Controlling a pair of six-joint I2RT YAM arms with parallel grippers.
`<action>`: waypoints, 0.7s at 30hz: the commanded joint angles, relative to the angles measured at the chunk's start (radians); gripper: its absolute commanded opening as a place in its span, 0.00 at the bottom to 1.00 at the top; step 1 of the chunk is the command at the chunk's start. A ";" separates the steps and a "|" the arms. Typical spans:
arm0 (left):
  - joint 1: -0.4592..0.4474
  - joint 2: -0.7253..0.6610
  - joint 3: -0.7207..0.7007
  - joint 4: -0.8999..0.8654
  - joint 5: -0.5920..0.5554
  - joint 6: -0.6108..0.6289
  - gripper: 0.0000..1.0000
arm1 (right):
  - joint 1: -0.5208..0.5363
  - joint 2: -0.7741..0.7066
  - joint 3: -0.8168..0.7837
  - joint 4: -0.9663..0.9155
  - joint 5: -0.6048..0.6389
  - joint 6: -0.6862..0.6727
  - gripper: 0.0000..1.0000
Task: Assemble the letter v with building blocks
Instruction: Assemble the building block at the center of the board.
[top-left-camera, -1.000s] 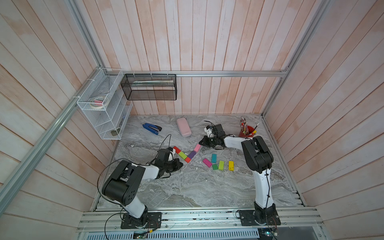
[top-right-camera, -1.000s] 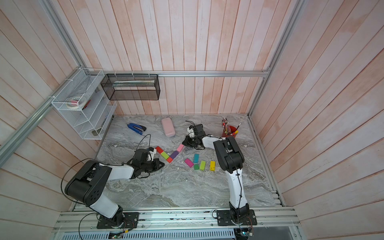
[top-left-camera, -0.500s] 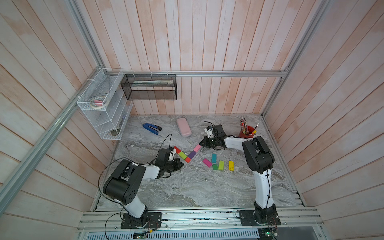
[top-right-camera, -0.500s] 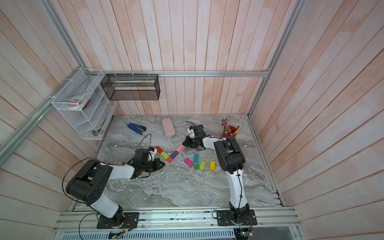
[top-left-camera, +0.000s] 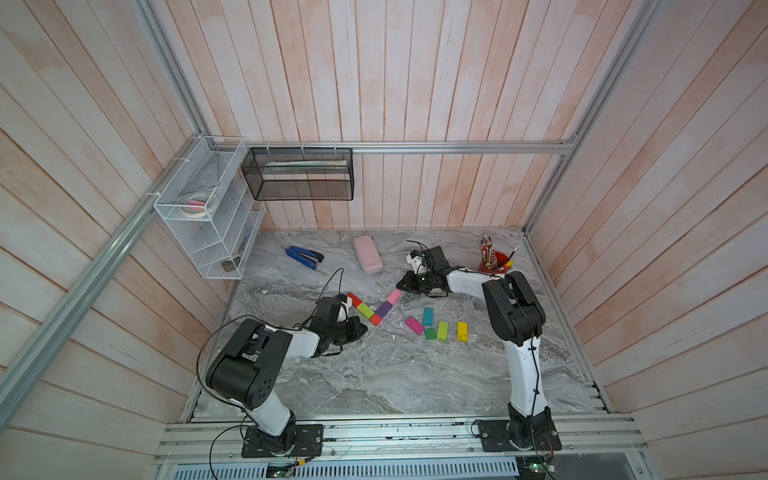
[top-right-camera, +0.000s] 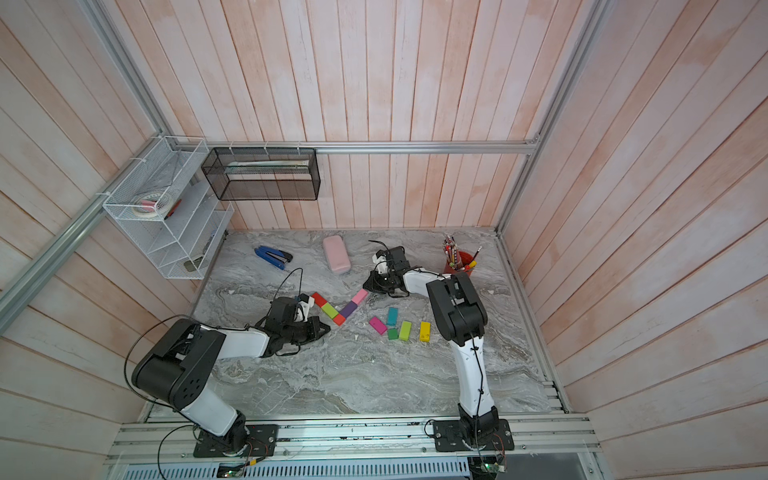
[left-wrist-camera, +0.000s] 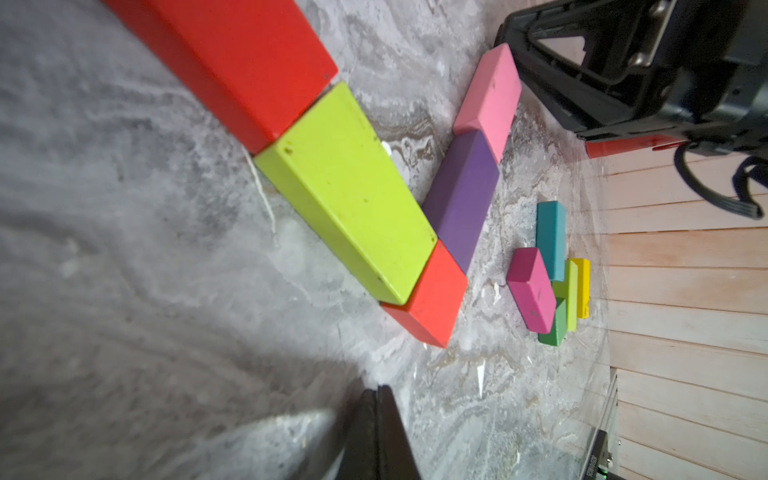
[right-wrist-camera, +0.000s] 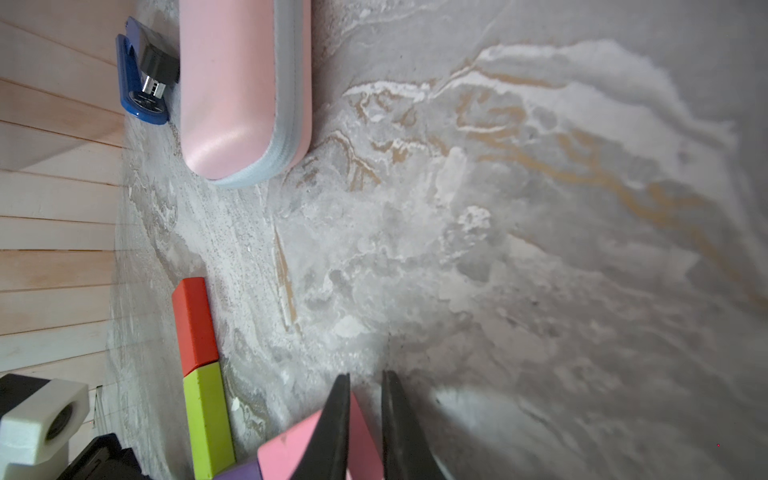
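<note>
Five building blocks lie in a V on the marble table: red brick (top-left-camera: 354, 299), lime brick (top-left-camera: 365, 310), red cube (top-left-camera: 375, 319) at the tip, purple brick (top-left-camera: 384, 308) and pink brick (top-left-camera: 393, 296). My right gripper (top-left-camera: 401, 286) is low at the pink brick's far end. In the right wrist view its jaws (right-wrist-camera: 365, 376) stand slightly apart, with a corner of the pink brick (right-wrist-camera: 291, 453) between them. My left gripper (top-left-camera: 362, 328) rests on the table just beside the red cube, shut and empty (left-wrist-camera: 378, 388).
Loose magenta (top-left-camera: 414, 325), teal (top-left-camera: 428, 316), green (top-left-camera: 430, 333), lime (top-left-camera: 442, 331) and yellow (top-left-camera: 462, 331) blocks lie right of the V. A pink case (top-left-camera: 368, 259), a blue stapler (top-left-camera: 304, 257) and a red pencil cup (top-left-camera: 494, 262) stand at the back.
The right gripper's jaws have parted a little at the pink brick. Both arms and all the blocks stay where they were.
</note>
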 joint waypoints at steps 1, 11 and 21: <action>-0.006 0.033 0.004 -0.037 -0.007 0.004 0.04 | -0.002 0.066 -0.005 -0.105 0.002 -0.023 0.19; -0.007 0.036 0.005 -0.036 -0.004 0.004 0.05 | 0.004 0.044 -0.091 -0.057 -0.004 0.000 0.18; -0.007 0.032 0.001 -0.036 -0.007 0.004 0.05 | -0.009 0.032 -0.076 -0.073 0.042 0.002 0.20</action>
